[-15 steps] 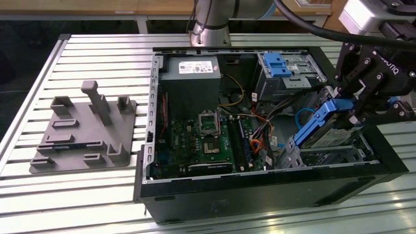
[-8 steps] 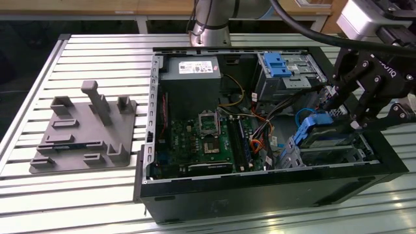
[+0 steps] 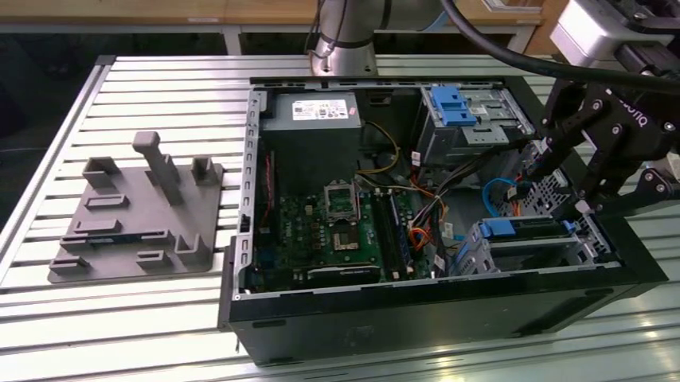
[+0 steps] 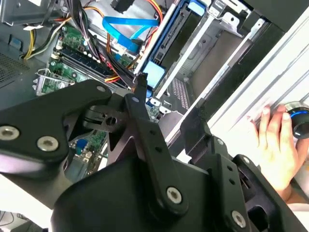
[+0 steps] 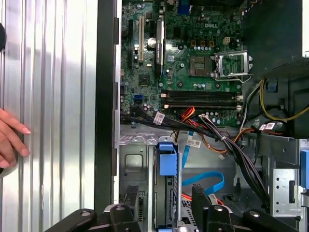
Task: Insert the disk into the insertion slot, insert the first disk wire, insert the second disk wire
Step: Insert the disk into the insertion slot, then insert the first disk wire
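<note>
The computer case lies open on the table, with the green main board in its middle. The tool hangs over the case's corner where the drives are. It is open and it holds nothing. In the first wrist view its two black fingers stand apart, one on each side of the disk.

The disk sits inside the insertion slot in that same corner of the case, and its blue frame shows at the end that faces the main board. A flat blue cable lies in a loop just beside the disk. I cannot tell if it is plugged in.

At the far end of the case stands a grey bay with a blue latch. Outside the case, on the exterior view's left, a grey holder rests on the table. A person's hand lies on the table near the case wall.
</note>
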